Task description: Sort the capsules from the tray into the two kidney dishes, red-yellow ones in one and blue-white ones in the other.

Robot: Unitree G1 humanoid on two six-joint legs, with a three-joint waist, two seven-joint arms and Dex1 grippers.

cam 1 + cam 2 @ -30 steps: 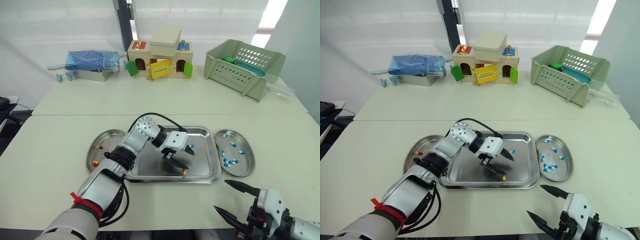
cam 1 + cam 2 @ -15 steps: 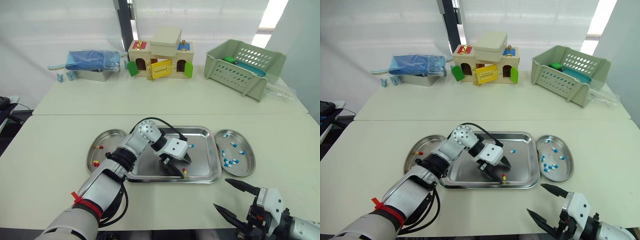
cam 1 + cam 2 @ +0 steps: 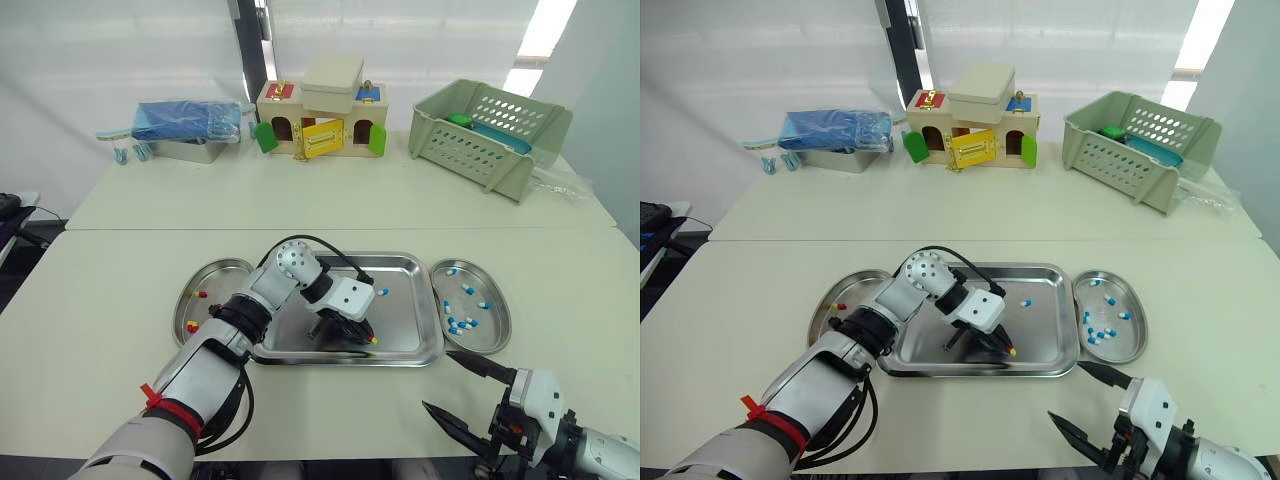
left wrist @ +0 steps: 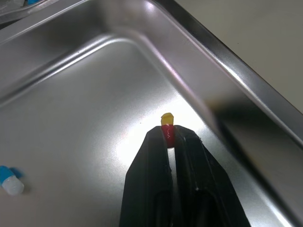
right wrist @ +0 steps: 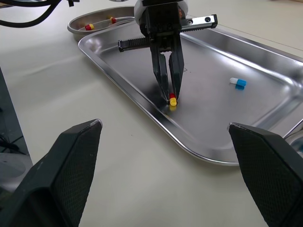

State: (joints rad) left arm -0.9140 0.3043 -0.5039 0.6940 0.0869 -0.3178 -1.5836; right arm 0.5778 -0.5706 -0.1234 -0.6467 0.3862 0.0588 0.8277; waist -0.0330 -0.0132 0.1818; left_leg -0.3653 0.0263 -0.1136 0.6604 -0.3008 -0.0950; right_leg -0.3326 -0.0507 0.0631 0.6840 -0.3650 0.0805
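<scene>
Left end effector (image 4: 171, 135): fingers pinched on red-yellow capsule (image 4: 167, 124), low at tray (image 3: 400, 265) near rim. Step: pickup. Next: lift clear, carry to kidney dish (image 3: 215, 270) left of tray. Right end effector (image 3: 440, 382): spread wide, empty.

— Any writing to read here?
— None that I can make out. The small wooden toy house (image 3: 318, 118) with coloured doors shows no legible mark, nor does the pale green slotted plastic basket (image 3: 487, 135) right of it.
— The rectangular steel tray (image 3: 392, 258) in front of the house?
— Bare metal, no readable stamp.
</scene>
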